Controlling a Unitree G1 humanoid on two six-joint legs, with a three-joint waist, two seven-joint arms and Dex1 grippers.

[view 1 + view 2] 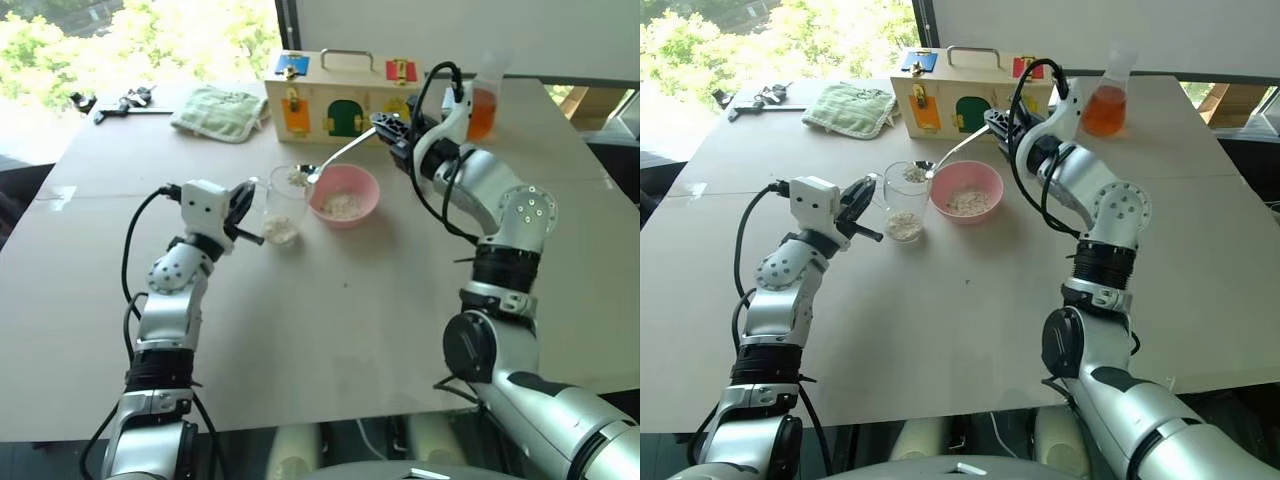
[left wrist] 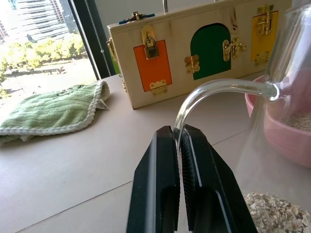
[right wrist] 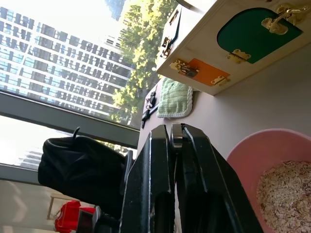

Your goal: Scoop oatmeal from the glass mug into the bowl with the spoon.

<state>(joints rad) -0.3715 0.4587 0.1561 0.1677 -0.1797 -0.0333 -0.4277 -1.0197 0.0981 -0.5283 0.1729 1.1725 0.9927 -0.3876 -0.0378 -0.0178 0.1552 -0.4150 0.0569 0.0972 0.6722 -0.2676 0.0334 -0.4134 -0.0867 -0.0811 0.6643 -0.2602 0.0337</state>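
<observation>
Clamping the spoon (image 1: 340, 156) handle, the right gripper (image 1: 388, 128) holds its loaded tip over the glass mug (image 1: 284, 205), the bowl (image 1: 344, 194) just beside.

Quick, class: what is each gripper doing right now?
Left gripper: closed on the glass mug handle.
Right gripper: closed on the spoon, loaded with oatmeal.

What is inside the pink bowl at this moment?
Inside the pink bowl lies a small, loose heap of oatmeal, pale dry flakes on its floor. The bowl's bottom under the heap is covered, so nothing more can be told there.
</observation>
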